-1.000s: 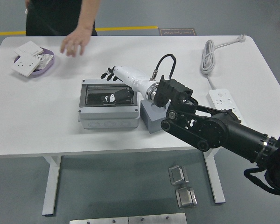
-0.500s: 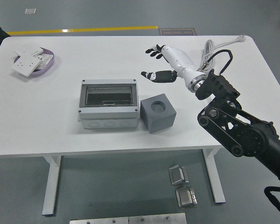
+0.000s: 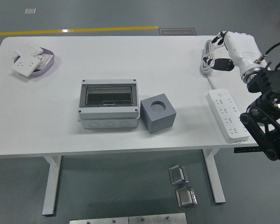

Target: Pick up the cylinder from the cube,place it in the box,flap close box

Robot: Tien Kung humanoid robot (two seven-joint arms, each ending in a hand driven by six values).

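Note:
The grey box (image 3: 108, 116) stands at the table's middle, its dark see-through flap (image 3: 108, 95) lying flat over the opening. A dim shape shows behind the flap; I cannot tell what it is. Right of the box and touching it sits the grey cube (image 3: 164, 116), whose round hole (image 3: 157, 107) on top is empty. My right hand (image 3: 224, 52), white with black fingertips, hovers far to the right over the table's back right corner, fingers relaxed and holding nothing. The left arm is out of view.
A white power strip (image 3: 229, 115) lies on the right, its coiled cable (image 3: 208, 57) just under my hand. A purple dish (image 3: 39, 71) with white switch plates sits at the back left. Metal parts (image 3: 182, 184) lie on the floor.
My right hand has pulled away from the box, up and to the right, to the table's far right corner. The person at the far side has left the view.

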